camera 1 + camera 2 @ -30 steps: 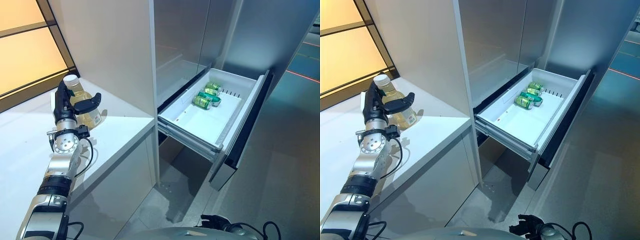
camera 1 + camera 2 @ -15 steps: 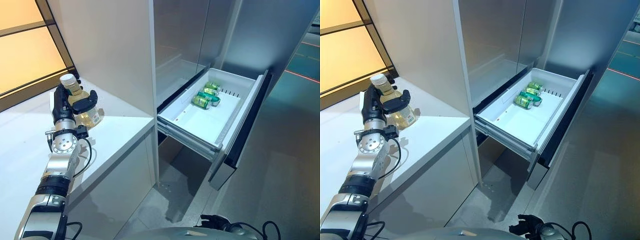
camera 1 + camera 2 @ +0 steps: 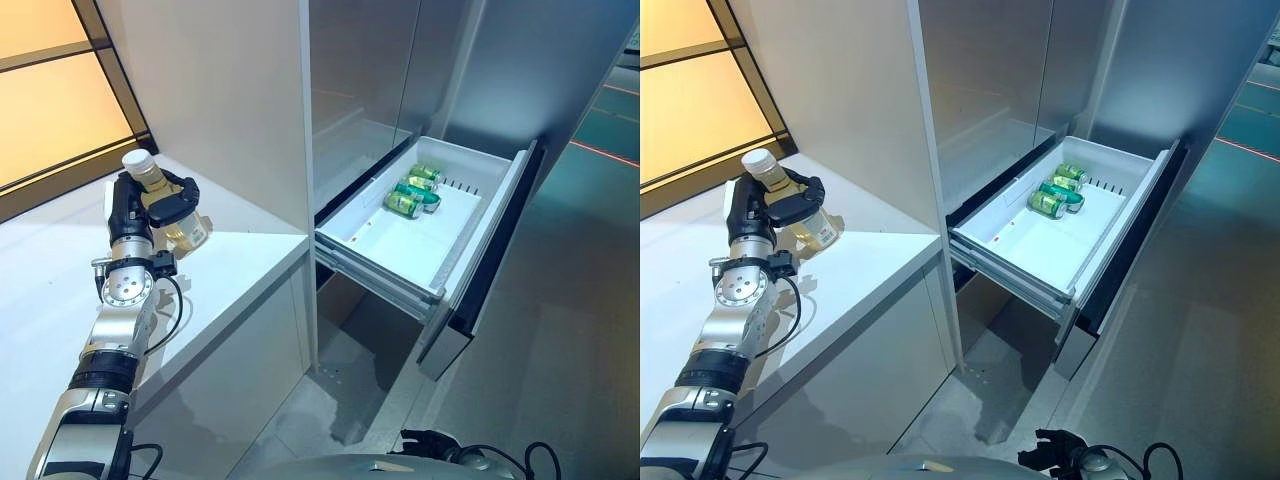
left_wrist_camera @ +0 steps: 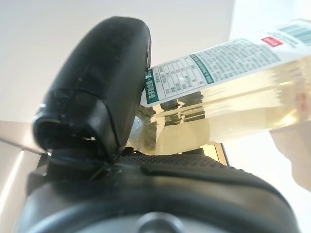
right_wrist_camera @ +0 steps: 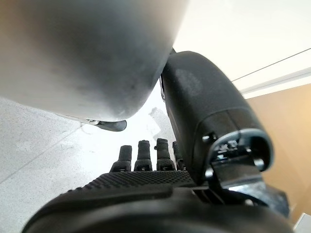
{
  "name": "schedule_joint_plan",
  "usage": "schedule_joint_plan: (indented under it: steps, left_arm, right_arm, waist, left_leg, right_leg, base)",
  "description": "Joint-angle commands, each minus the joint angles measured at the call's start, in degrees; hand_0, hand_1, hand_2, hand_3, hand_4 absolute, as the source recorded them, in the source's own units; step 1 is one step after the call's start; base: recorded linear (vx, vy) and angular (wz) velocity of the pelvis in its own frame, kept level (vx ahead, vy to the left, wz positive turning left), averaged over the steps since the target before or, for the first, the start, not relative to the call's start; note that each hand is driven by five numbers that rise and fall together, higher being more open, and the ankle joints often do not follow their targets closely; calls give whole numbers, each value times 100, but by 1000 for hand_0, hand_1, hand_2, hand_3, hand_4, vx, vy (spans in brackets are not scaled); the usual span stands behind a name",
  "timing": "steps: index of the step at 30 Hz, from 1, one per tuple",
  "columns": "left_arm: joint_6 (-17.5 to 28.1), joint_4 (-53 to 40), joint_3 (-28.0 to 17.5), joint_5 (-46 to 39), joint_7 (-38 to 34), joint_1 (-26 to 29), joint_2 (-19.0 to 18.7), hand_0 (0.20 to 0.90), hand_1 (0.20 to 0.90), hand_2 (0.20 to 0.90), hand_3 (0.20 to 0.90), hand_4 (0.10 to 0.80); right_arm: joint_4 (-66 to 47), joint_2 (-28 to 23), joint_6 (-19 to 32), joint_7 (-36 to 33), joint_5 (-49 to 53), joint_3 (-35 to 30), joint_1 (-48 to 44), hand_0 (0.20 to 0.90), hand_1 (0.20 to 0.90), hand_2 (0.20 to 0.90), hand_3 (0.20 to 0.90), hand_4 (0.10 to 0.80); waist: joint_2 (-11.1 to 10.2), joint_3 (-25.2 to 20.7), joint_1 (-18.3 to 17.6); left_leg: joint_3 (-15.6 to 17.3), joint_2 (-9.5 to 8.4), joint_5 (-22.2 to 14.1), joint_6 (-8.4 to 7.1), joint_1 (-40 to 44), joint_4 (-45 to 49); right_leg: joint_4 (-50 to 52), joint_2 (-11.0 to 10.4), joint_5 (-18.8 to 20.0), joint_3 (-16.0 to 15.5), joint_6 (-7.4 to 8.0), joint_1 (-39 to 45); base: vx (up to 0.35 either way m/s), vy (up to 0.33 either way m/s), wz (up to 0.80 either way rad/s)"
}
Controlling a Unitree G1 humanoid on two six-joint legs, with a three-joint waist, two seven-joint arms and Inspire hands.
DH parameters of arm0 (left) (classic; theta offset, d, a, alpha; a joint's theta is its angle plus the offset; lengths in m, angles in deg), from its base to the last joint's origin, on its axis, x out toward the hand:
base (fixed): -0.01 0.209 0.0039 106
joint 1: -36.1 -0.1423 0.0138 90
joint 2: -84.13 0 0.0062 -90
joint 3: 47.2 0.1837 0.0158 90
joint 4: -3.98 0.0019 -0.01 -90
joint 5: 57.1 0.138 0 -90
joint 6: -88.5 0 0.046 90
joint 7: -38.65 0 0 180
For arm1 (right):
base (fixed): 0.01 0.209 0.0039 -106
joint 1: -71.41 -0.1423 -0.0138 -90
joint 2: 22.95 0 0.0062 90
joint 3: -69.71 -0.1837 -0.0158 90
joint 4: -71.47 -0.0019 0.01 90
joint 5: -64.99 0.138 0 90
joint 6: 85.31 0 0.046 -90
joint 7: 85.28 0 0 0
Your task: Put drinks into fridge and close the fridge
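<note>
1. Currently on the pick step: left hand (image 3: 150,205) has thumb and fingers curled round the bottle (image 3: 170,215) of pale yellow drink, near the back of the white counter (image 3: 230,265); can't tell if it's lifted clear.
2. Right hand (image 5: 146,158) shows in its wrist view and at the bottom edge of both head views, fingers look straight and relaxed, holding nothing.
3. Fridge drawer (image 3: 400,250) is pulled out, green cans (image 3: 412,192) lying at its far end.
4. Next, by my read: carry bottle right, past the counter's front corner, set it in the drawer's bare near half, then push drawer shut.
</note>
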Motion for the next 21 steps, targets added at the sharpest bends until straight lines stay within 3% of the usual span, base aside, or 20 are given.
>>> schedule_joint_plan:
  steps: [1,5,9,15,21]
  left_arm:
    - [712,-860,8,-1454,633,815,-37,300,300,300,200,100]
    - [869,-1950,11,-2317,1071,751,412,300,300,300,200,100]
    - [922,-3132,105,-2237,1283,814,794,300,300,300,200,100]
    - [1153,-3949,199,-1757,1609,938,876,300,300,300,200,100]
    - [1075,-4342,513,-1830,2213,874,891,300,300,300,200,100]
  right_arm:
    - [38,-197,89,35,-59,340,265,900,900,900,900,800]
    - [-436,-219,342,84,258,330,121,900,900,900,900,800]
    - [-1089,-161,511,237,770,333,-9,900,900,900,900,800]
    - [-1630,-43,738,631,1154,379,-32,900,900,900,900,800]
    - [-2813,98,317,1212,1482,604,5,900,900,900,900,800]
  waist:
    - [104,-86,-119]
    - [85,-75,-67]
    - [58,-75,-12]
    - [30,-132,33]
    - [-6,-145,68]
  left_leg:
    - [-125,-209,-663,184,41,143]
    - [-182,-193,-631,167,45,127]
    - [-261,-177,-604,146,42,108]
    - [-321,-157,-578,98,44,50]
    - [-373,-123,-535,44,19,40]
  right_leg:
    - [599,-13,-336,-89,294,-223]
    - [575,-3,-323,-113,256,-196]
    - [556,5,-330,-157,220,-166]
    - [433,25,-318,-238,209,-95]
    - [295,42,-251,-300,199,-24]
  base:
    - [-38,-25,1]
    - [-42,-29,1]
    - [-57,-35,1]
    - [-53,-38,2]
    - [-59,-47,7]
